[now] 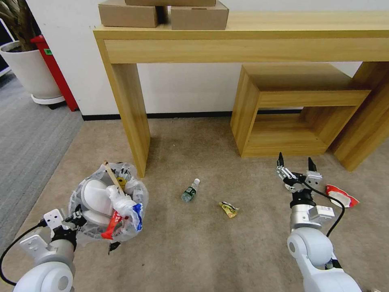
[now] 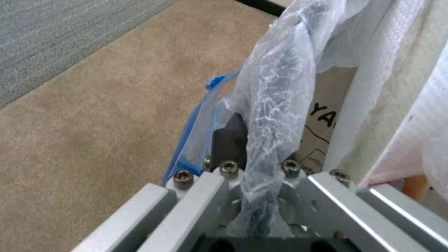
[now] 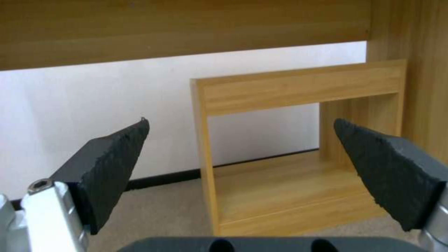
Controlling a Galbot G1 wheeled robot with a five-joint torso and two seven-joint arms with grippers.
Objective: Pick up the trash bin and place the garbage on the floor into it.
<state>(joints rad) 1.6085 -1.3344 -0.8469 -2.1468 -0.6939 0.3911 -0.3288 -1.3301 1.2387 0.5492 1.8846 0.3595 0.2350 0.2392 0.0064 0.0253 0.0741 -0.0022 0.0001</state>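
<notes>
Trash bin: the trash bin is seen at the robot's left, held by its bagged rim; whether it is lifted clear of the floor cannot be told from the head view.
Bin contents: it is piled high with white slippers, a wooden stick leaning out at the far rim, and a red paper hanging over the near rim.
Bag: a crinkly clear plastic bag is bunched over the rim, and a blue-edged fold of it is seen in the left wrist view.
Left pincer: the left pincer is clamped on the bin's near rim, with the bag pinched between its fingers.
Garbage left on the floor: a small plastic bottle lies on the beige carpet to the right of the bin, near the tall leg of the wooden surface; a yellow crumpled wrapper lies just beyond it to the right; a red-and-white wrapper lies near the right pincer.
Right pincer: the right pincer is held above the floor with its fingers spread wide and nothing between them, pointed toward the low wooden shelf unit.
Surroundings: cardboard boxes are stacked on the surface; a white plant pot stands on grey carpet at far left.
</notes>
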